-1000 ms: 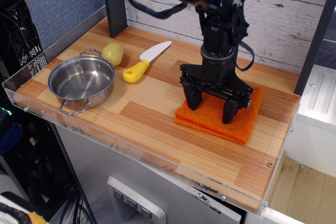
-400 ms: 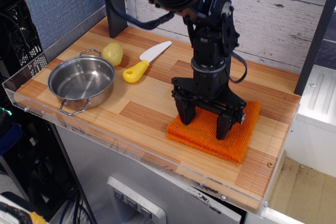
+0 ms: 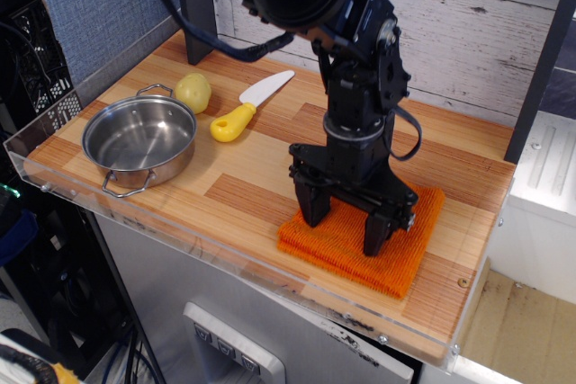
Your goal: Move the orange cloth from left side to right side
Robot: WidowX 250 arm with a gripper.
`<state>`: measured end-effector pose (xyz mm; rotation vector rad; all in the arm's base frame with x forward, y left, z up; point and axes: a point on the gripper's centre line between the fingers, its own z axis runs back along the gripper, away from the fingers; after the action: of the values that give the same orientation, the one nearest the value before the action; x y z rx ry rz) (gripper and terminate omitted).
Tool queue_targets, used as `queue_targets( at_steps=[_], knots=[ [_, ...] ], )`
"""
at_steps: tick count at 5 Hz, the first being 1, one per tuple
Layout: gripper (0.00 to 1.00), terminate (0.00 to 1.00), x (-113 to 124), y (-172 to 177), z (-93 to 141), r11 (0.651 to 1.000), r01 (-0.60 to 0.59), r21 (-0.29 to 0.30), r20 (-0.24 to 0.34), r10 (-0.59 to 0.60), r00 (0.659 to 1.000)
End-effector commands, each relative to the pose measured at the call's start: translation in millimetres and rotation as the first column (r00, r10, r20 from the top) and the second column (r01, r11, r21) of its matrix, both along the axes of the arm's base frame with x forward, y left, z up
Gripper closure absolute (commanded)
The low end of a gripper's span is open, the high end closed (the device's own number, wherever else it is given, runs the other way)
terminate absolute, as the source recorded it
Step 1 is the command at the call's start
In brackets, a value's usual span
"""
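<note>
The orange cloth (image 3: 412, 254), folded and ribbed, lies flat on the wooden table (image 3: 243, 191) at the right, near the front edge. My black gripper (image 3: 342, 231) points straight down over the cloth's left half. Its jaws are spread wide. Both fingertips (image 3: 374, 244) rest on the cloth's top surface, with cloth showing between them. Nothing is pinched between the fingers.
A steel pan (image 3: 90, 128) stands at the left front. A potato (image 3: 193, 92) and a yellow-handled white knife (image 3: 245, 107) lie behind it. A clear plastic lip (image 3: 180, 238) runs along the table's front edge. A dark post (image 3: 196, 6) stands at the back left.
The gripper has moved toward the front edge and slightly left, and the cloth under its fingertips has slid the same way. Pan, potato and knife have not moved.
</note>
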<state>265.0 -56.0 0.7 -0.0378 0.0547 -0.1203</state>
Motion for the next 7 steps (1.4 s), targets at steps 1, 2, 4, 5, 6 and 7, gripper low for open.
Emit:
queue_targets(
  at_steps=[1, 2, 4, 5, 6, 7],
  knots=[
    [0.0, 0.0, -53.3, 6.6, -8.2, 1.0, -0.031, 0.004, -0.068, 0.031, 0.997],
    [0.0, 0.0, -48.6, 9.0, -5.2, 1.0, -0.026, 0.006, -0.049, 0.026, 0.998],
    [0.0, 0.0, -4.7, 19.0, 42.7, 0.999, -0.036, -0.013, 0.131, 0.037, 0.991],
    [0.0, 0.0, 10.5, 20.7, 67.7, 0.999, -0.029, -0.015, 0.212, 0.031, 0.977],
    [0.0, 0.0, 18.1, 22.5, 84.4, 1.0, -0.015, -0.027, 0.263, 0.021, 0.965],
    [0.0, 0.0, 20.5, 20.5, 103.4, 0.999, 0.006, -0.033, 0.295, 0.004, 0.956]
  ],
)
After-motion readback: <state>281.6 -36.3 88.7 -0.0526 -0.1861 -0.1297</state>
